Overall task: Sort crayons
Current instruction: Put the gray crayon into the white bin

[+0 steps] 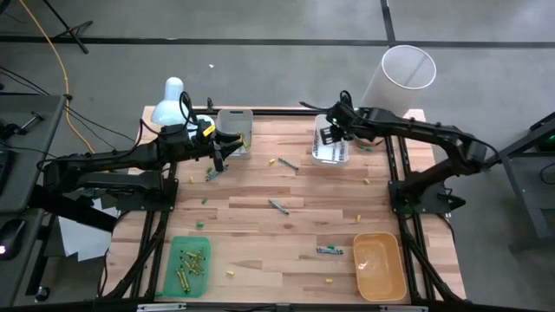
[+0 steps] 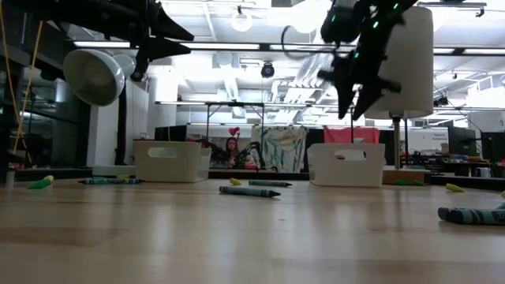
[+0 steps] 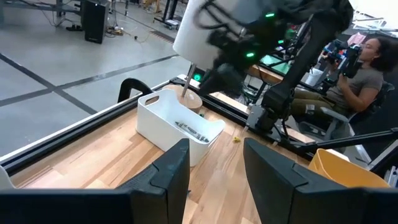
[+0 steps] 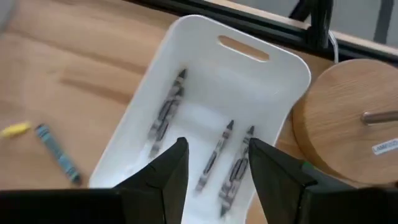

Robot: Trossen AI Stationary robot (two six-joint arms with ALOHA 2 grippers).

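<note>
Crayons lie loose on the wooden table: a grey one [image 1: 277, 205], a blue-teal one [image 1: 329, 250] and one near the middle [image 1: 284, 162]. Five grey crayons [image 4: 217, 155] lie flat on the floor of the white bin [image 1: 332, 149] at the far right. My right gripper [image 4: 214, 165] hangs open above this bin, pointing down, with nothing between its fingers; the high view also shows this gripper [image 1: 334, 134]. My left gripper [image 1: 217, 158] stands open and empty above the table, beside the grey bin [image 1: 235, 130] at the far left.
A green tray [image 1: 188, 264] with yellow crayons sits near left, an orange tray [image 1: 379, 264] near right. A lamp on a wooden base [image 4: 354, 124] stands close behind the white bin. A blue-teal crayon [image 4: 56, 152] lies beside that bin. A person [image 3: 364, 59] sits beyond the table.
</note>
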